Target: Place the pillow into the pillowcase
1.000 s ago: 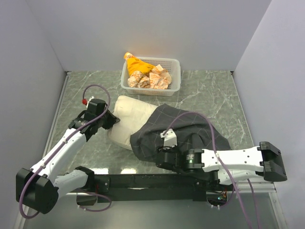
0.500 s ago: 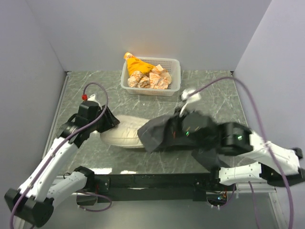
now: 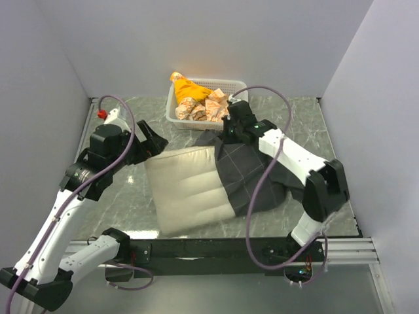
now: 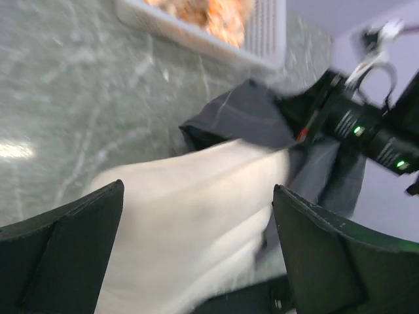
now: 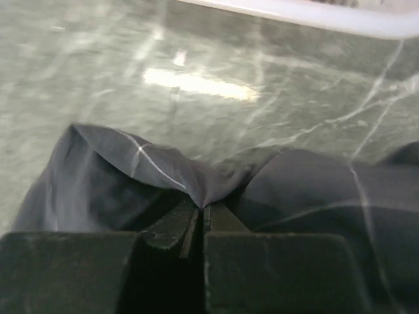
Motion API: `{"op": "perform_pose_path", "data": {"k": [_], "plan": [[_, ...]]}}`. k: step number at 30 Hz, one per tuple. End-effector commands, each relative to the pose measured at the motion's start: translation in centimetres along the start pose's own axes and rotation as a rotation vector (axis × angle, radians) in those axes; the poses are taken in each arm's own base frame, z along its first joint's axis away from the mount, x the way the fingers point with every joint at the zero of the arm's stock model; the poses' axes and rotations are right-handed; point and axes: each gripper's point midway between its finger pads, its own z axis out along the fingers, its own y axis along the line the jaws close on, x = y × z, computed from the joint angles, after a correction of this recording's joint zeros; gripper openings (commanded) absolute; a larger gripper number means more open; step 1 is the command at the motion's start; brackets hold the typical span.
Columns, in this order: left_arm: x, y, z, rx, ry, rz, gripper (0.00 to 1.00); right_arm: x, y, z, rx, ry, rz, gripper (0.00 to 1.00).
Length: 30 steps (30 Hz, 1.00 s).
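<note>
Charcoal pillowcase (image 3: 252,176) partly over cream pillow (image 3: 186,190) (cloth bundles (image 3: 200,108) in basket (image 3: 241,104))

Basket (image 3: 177,122) just behind pillowcase (image 3: 252,173), rear ctr.

Right end of pillow (image 3: 186,190) is covered by pillowcase (image 3: 252,173). Left wrist view is motion-blurred; basket (image 4: 262,36) is cropped by its top edge, contents unreadable. Pillowcase fold tip is hidden between right pincer (image 5: 201,214) fingers.

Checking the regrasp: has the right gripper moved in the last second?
Yes. The right gripper moved away from the near side, up to the basket, shut on the pillowcase.
</note>
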Motion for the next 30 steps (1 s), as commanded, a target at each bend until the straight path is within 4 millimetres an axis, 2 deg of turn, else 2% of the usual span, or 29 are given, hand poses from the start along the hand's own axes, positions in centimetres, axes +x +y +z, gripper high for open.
{"op": "perform_pose_path", "data": {"k": [1, 2, 3, 4, 5, 6, 7, 8, 9, 10, 11, 12, 13, 14, 15, 16, 18, 19, 20, 22, 25, 29, 30], "plan": [[-4.4, 2.5, -0.7, -0.171, -0.219, -0.012, 0.99, -2.5, 0.3, -0.7, -0.044, -0.058, 0.002, 0.0], [-4.2, 3.0, -0.8, -0.183, -0.226, -0.029, 0.99, -2.9, 0.2, -0.7, -0.039, -0.067, 0.002, 0.03], [-2.7, 4.2, 0.1, -0.199, -0.201, -0.041, 0.99, -3.1, 0.0, -0.7, -0.027, -0.07, 0.002, 0.14], [-1.8, 4.5, 0.5, -0.186, -0.191, -0.052, 1.0, -3.6, 0.2, -1.0, -0.031, -0.078, 0.001, 0.22], [0.3, 5.1, 1.4, -0.144, -0.16, -0.064, 1.0, -4.2, 0.4, -1.6, -0.04, -0.101, -0.001, 0.34], [1.4, 5.2, 1.8, -0.116, -0.138, -0.087, 1.0, -4.7, 0.2, -2.0, -0.023, -0.123, -0.002, 0.54], [2.4, 5.3, 1.9, -0.091, -0.126, -0.104, 1.0, -5.4, 0.4, -3.0, -0.028, -0.154, -0.001, 0.6], [5.5, 6.6, 2.9, -0.087, -0.041, -0.121, 0.99, -5.8, 0.3, -3.6, -0.017, -0.167, -0.004, 0.66], [6.6, 6.7, 3.3, -0.069, -0.022, -0.154, 0.99, -6.1, 0.3, -4.3, -0.015, -0.18, -0.006, 0.76], [7.6, 7.2, 3.4, -0.066, -0.004, -0.174, 0.99, -6.8, 0.6, -5.7, -0.014, -0.21, -0.011, 0.78], [10.2, 9.0, 3.9, -0.098, 0.048, -0.194, 0.99, -6.6, 0.6, -6.4, -0.003, -0.212, -0.018, 0.8], [11.1, 9.5, 4.0, -0.103, 0.06, -0.222, 0.99, -6.4, 0.7, -7.0, 0.007, -0.22, -0.024, 0.84], [11.7, 9.8, 3.7, -0.094, 0.057, -0.238, 0.99, -5.4, 1.2, -8.0, 0.019, -0.23, -0.037, 0.86], [13.2, 11.1, 3.8, -0.117, 0.08, -0.253, 0.99, -4.6, 1.1, -8.3, 0.031, -0.229, -0.038, 0.88], [13.8, 11.1, 3.7, -0.101, 0.091, -0.276, 0.99, -3.6, 1.6, -8.5, 0.02, -0.227, -0.044, 0.89], [14.1, 10.8, 3.5, -0.069, 0.087, -0.288, 1.0, -0.6, 2.2, -8.5, -0.004, -0.191, -0.059, 0.89], [15.9, 10.9, 3.6, -0.035, 0.14, -0.309, 0.99, 2.3, 3.1, -8.3, -0.021, -0.175, -0.075, 0.89], [16.4, 11.0, 3.7, -0.027, 0.152, -0.315, 0.99, 5.9, 3.6, -7.9, -0.034, -0.123, -0.098, 0.89], [17.3, 11.5, 3.9, -0.035, 0.174, -0.316, 0.99, 7.1, 3.6, -7.5, -0.031, -0.117, -0.104, 0.89], [18.0, 11.3, 4.2, -0.007, 0.196, -0.321, 0.99, 10.5, 2.6, -6.6, 0.017, -0.068, -0.112, 0.89], [19.6, 11.4, 4.6, 0.012, 0.243, -0.346, 0.99, 13.3, 1.2, -5.3, 0.073, -0.02, -0.137, 0.9], [20.7, 12.6, 5.7, -0.032, 0.266, -0.332, 0.99, 14.7, -0.4, -4.1, 0.155, 0.029, -0.182, 0.89], [21.0, 12.7, 6.0, -0.039, 0.275, -0.329, 0.94, 14.4, -0.8, -4.0, 0.187, 0.019, -0.186, 0.88]]}}
